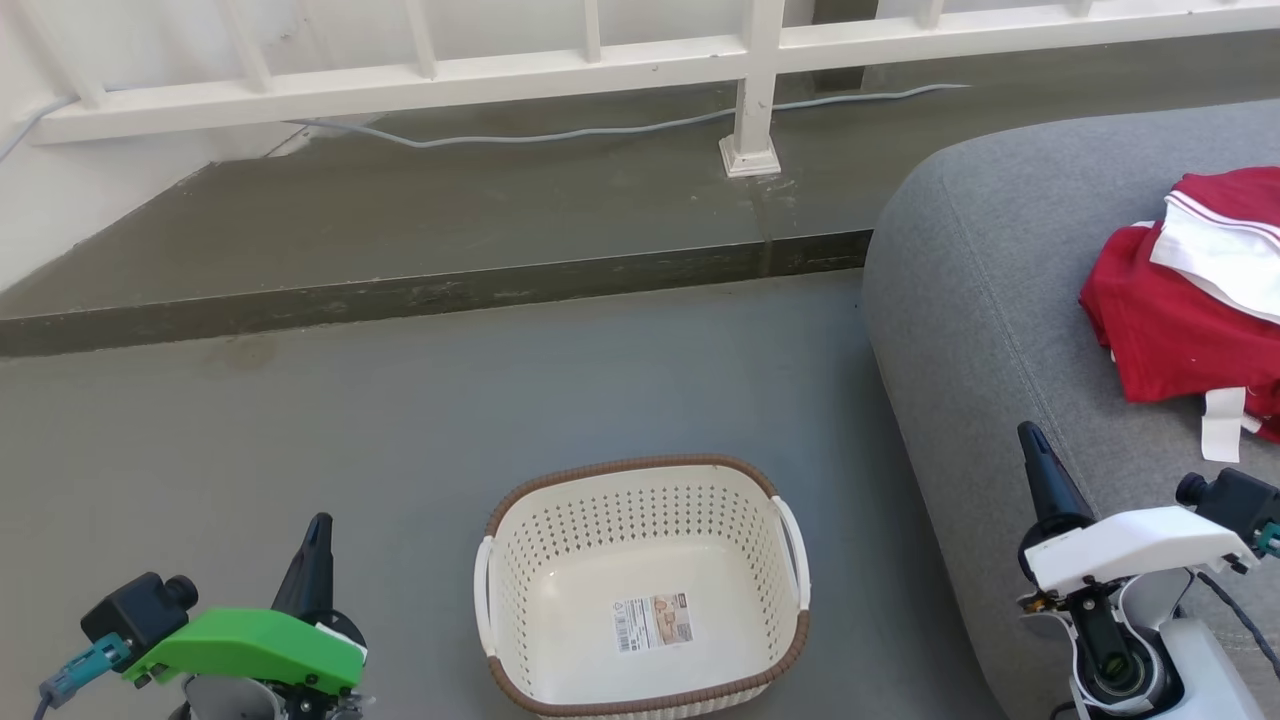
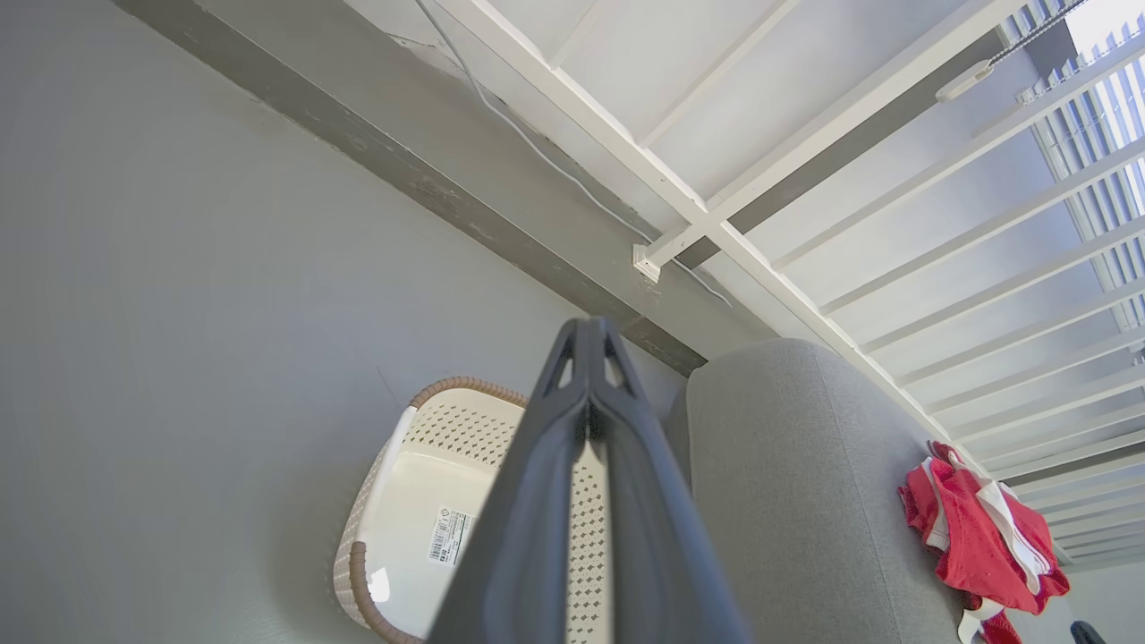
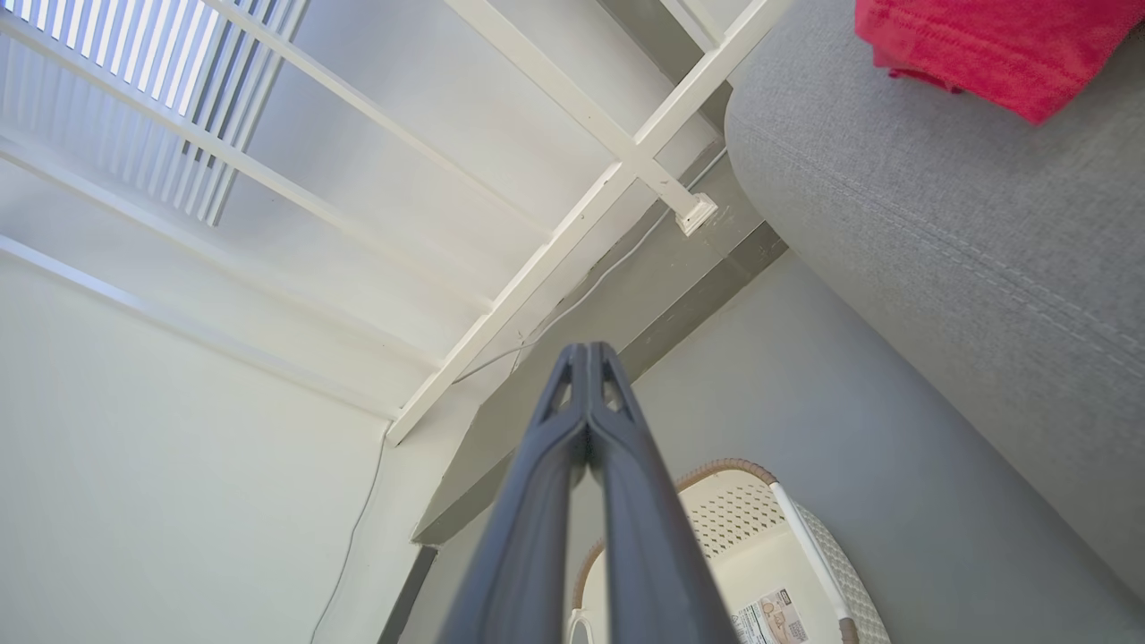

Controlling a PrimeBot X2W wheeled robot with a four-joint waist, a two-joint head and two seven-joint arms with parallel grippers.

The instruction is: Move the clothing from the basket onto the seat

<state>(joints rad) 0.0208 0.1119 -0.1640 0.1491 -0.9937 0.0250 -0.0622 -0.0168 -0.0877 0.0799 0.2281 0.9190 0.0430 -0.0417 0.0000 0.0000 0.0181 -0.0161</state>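
**Operator:** Report the position of the load.

**Unit:** The clothing (image 1: 1180,310) lies on the seat (image 1: 980,300), to my right. It is a loose red heap with white trim and a white tag showing. In the head view the heap runs past the right edge.

**Operator:** Basket contents?

**Unit:** The basket (image 1: 630,464) stands upright on the floor (image 1: 300,420) between my arms, just beside the seat's front. I see no garment inside it, just a printed label (image 1: 653,622) on the bottom.

**Operator:** Gripper condition?

**Unit:** On my left gripper (image 1: 319,522) the fingers are pressed together and hold nothing. My right gripper (image 1: 1028,432) is the same: fingers together, empty, raised by the seat's front edge and apart from the clothing.

**Operator:** Remaining steps?

**Unit:** I judge the transfer complete. The basket offers nothing more to lift. At most, I would check that the heap sits securely on the seat.
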